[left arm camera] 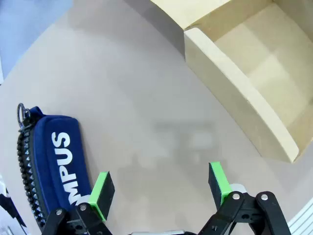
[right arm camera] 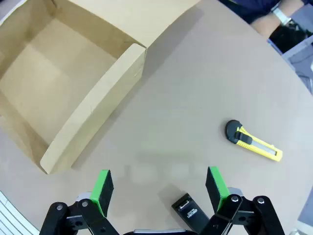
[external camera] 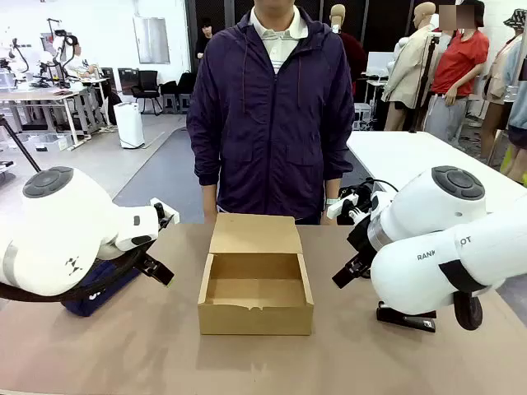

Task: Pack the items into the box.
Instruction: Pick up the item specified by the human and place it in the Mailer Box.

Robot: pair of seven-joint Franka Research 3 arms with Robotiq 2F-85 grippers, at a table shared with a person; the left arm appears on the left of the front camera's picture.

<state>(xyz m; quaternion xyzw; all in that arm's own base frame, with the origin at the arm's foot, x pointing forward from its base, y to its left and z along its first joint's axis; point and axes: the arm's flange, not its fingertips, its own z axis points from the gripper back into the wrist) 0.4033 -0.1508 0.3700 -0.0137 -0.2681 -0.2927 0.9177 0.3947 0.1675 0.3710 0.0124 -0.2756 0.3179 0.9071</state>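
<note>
Our left gripper [left arm camera: 160,185] hangs w/ jaws wide apart, holding nothing, over bare table [left arm camera: 122,98], w/ the blue pencil case [left arm camera: 58,161] lying just beside it. Our right gripper [right arm camera: 159,187] is spread the same way, also empty. The black stapler [right arm camera: 188,211] lies just beside it and the yellow knife [right arm camera: 254,143] farther out. The box [right arm camera: 93,107] sits open btw. both arms, floor bare.

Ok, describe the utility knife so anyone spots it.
Find the open cardboard box mid-table. Two small tools lie on the tabletop to the robot's right of it. The knife is slim and yellow with a round black end; the stapler is black.
</note>
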